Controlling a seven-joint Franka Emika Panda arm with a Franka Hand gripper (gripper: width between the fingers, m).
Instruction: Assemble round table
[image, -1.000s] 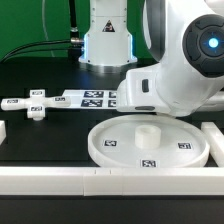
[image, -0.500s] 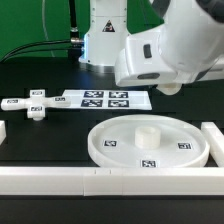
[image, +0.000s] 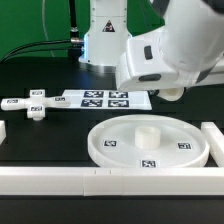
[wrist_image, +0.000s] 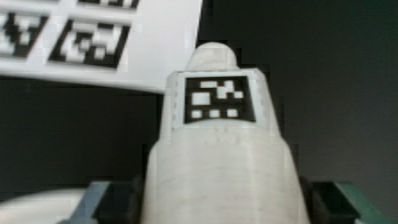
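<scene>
Since a second ago our arm (image: 165, 50) has risen off the disc (image: 125, 130), its bulk hiding the gripper (wrist_image: 217, 198); blurred, the wrist view shows it clamping the leg (wrist_image: 217, 120) above the marker board (wrist_image: 89, 35).

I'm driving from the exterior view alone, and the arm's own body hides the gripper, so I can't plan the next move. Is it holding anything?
Observer: Yes. In the wrist view the leg sits in the gripper, with dark fingers against it on both sides.
Operator: Can the leg's tag be read?
Observer: One tag faces the wrist camera in full, near the leg's tip.
Operator: What lies beyond the tip?
Observer: The marker board and dark table. The disc appears in the wrist view only at the bottom left.
</scene>
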